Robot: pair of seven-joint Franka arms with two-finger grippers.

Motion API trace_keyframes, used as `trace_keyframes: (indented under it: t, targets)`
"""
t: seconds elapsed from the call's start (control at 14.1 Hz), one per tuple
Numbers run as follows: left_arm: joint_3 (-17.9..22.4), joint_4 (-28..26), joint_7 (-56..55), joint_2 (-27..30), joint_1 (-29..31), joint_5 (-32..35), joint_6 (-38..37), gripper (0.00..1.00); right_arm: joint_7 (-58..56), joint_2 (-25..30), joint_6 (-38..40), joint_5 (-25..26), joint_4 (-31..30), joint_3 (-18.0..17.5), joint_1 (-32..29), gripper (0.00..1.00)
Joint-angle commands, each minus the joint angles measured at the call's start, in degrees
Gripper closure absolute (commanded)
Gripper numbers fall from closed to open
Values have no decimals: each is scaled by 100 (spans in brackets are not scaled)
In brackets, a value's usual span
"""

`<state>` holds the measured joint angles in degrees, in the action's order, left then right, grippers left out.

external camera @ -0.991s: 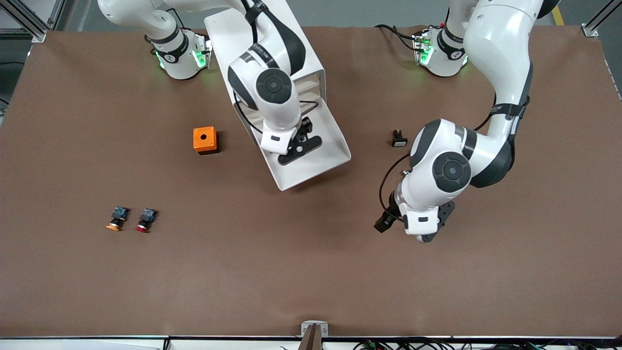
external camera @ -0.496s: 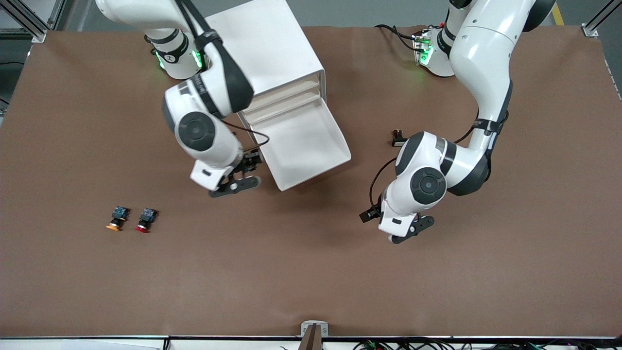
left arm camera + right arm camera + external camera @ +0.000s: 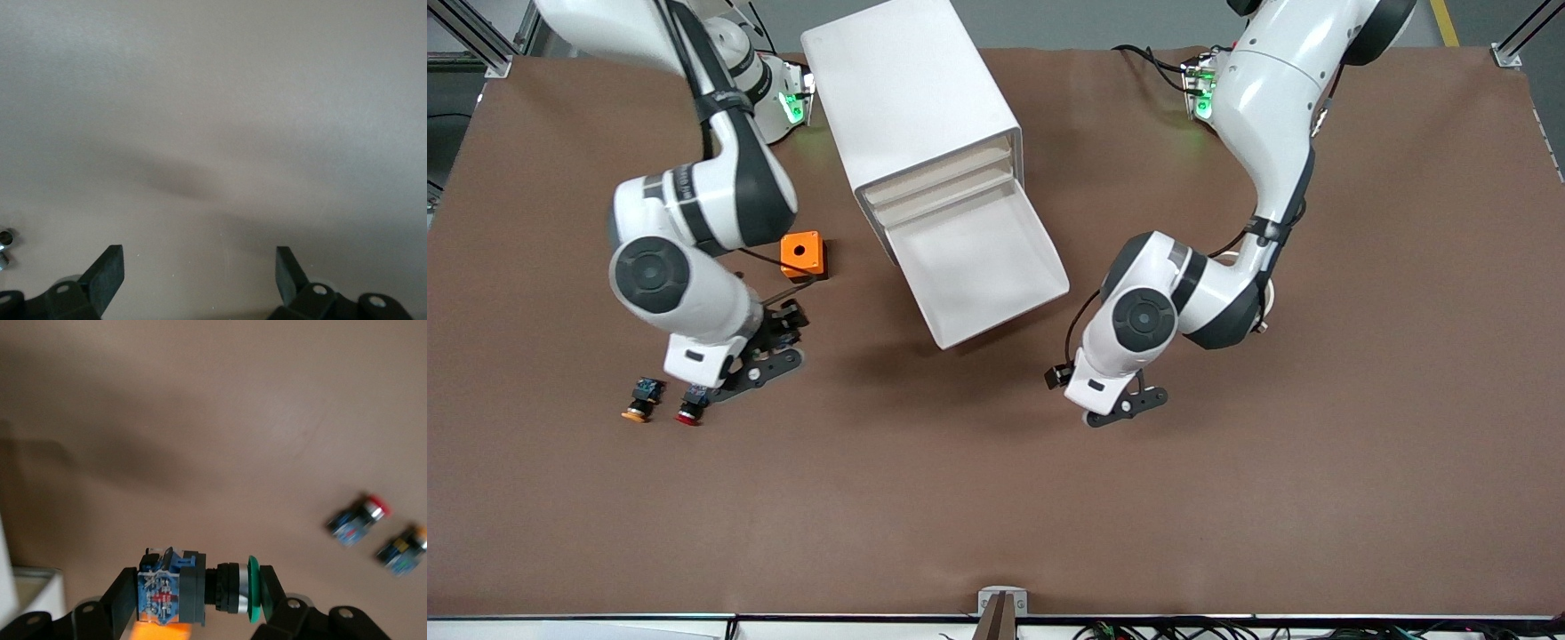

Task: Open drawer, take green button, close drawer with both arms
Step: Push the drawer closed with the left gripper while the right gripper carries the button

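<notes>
The lowest drawer (image 3: 996, 267) of the white cabinet (image 3: 911, 98) is pulled open and its tray shows nothing inside. My right gripper (image 3: 783, 324) is over the table between the orange box and the red-capped button. In the right wrist view the right gripper (image 3: 197, 593) is shut on the green-capped button (image 3: 200, 587), one finger on the cap and one on the bluish rear block. The button is hidden in the front view. My left gripper (image 3: 1060, 375) is over bare table near the drawer's front corner. In the left wrist view it (image 3: 199, 270) is open and empty.
An orange box (image 3: 802, 255) with a round hole stands beside the cabinet toward the right arm's end. The orange-capped button (image 3: 639, 400) and the red-capped button (image 3: 691, 404) lie together nearer the camera. They also show in the right wrist view (image 3: 401, 550) (image 3: 357, 518).
The right arm has swung from over the open drawer out toward the red and orange buttons. The left arm has moved toward the drawer's front.
</notes>
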<state>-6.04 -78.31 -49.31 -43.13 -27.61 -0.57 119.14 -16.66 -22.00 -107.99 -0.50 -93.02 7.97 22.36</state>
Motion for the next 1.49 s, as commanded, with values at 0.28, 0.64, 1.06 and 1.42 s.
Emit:
trace_keyframes:
  t: [0.28,0.64,1.06,1.42]
  targets:
    - [59,88,-834,-230,-315,320,259,0,-4121,-470,-1116,32,-67,-94,-777,100]
    - [59,114,-1035,-239,-517,311,268,0,-5583,-1156,-2058,32,-58,-111,-1102,100]
    - [33,114,-1353,-257,-772,250,329,0,-5840,-1500,-2103,23,-154,-120,-1278,100]
    - [-11,114,-1713,-231,-948,224,329,0,-5831,-1596,-2173,-30,-208,-120,-1278,100]
